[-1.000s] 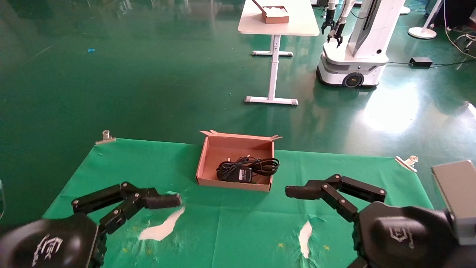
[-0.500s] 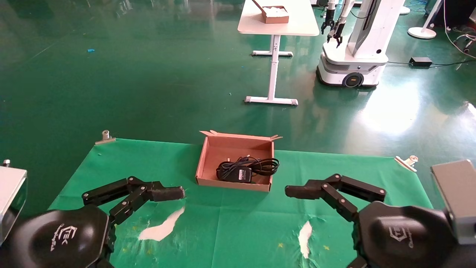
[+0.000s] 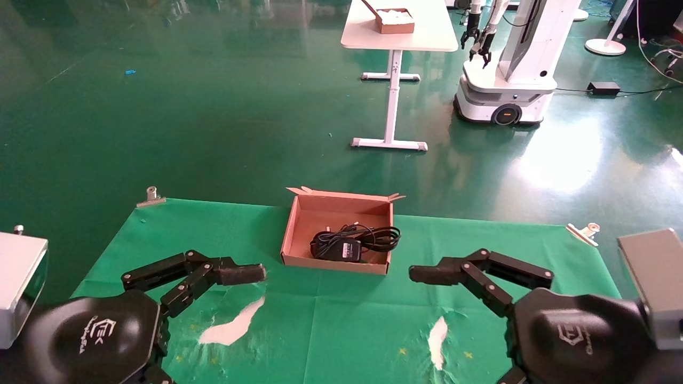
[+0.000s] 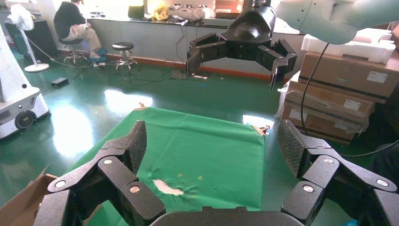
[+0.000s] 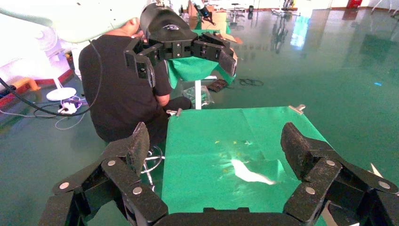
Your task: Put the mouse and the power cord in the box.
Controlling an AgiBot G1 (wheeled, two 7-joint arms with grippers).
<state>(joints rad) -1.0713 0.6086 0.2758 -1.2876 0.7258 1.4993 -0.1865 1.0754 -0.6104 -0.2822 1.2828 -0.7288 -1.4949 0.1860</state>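
The brown cardboard box (image 3: 296,223) sits at the middle far side of the green cloth. In it lies the power cord (image 3: 376,237), a loose black coil with a plug block (image 3: 341,249) that bears a pale label. I cannot make out the mouse as a separate thing. My left gripper (image 3: 241,274) hovers open in front of the box and to its left, holding nothing. My right gripper (image 3: 427,274) hovers open in front of it and to the right, also holding nothing. In the left wrist view a corner of the box (image 4: 19,207) shows beside the left gripper's (image 4: 211,141) wide-apart fingers.
The green cloth (image 3: 331,320) has two worn white patches (image 3: 235,322) (image 3: 438,335) near me and metal clips (image 3: 151,196) (image 3: 584,232) at its far corners. A person in black (image 5: 122,94) sits beside the table. Far off stand a white table (image 3: 399,32) and another robot (image 3: 512,64).
My left arm has shifted a little to the right and towards the box, and its pale wrist housing has come into view at the left edge. The right arm has not moved.
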